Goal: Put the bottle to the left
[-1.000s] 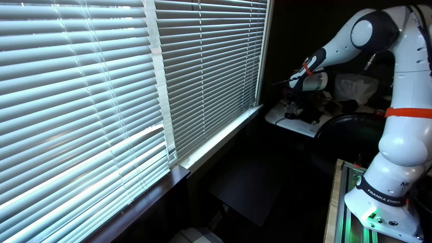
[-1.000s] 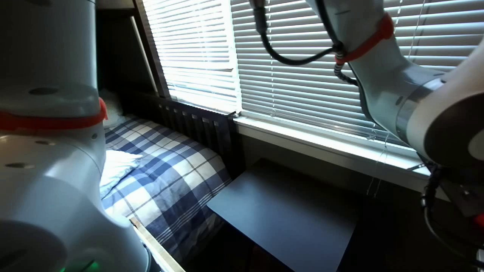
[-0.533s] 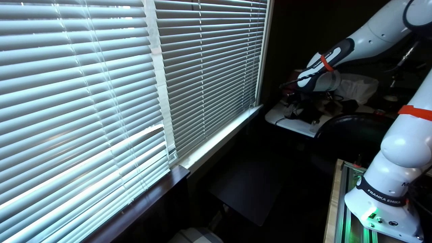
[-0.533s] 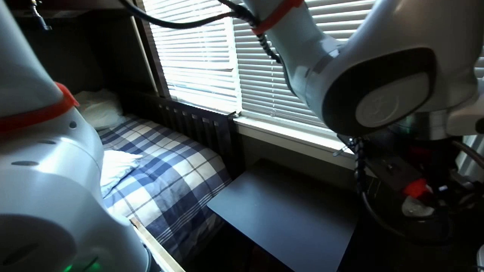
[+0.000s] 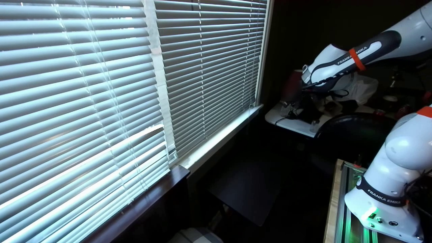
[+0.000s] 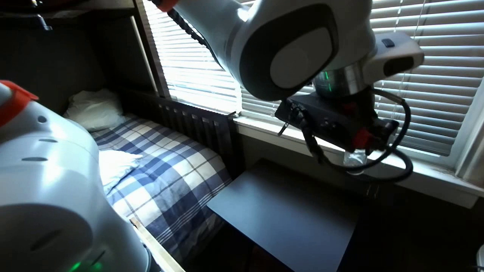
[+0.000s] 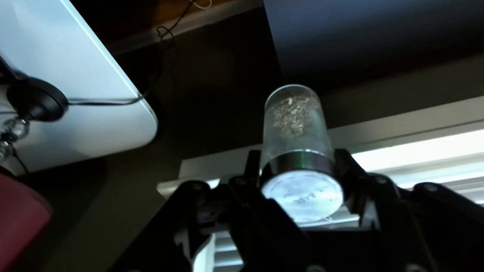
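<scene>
The gripper (image 7: 298,164) was hard to make out in one exterior view, and a cable (image 6: 407,117) crossed in front of the bottle (image 6: 354,158) in an exterior view. The wrist view showed the bottle pinched between the fingers (image 7: 348,166), beyond them a cut-off pale table (image 7: 83,83) and what seemed a dark tabletop (image 7: 363,34).

Backlit blinds (image 6: 435,75) behind the jaws, dark wall (image 6: 291,164) beneath.
Lower than the jaws, a dark table (image 6: 283,215) stands near the sill (image 6: 257,131); beyond them in the wrist view lies a white table (image 7: 75,56); well apart, a plaid-covered bed (image 6: 170,170).
</scene>
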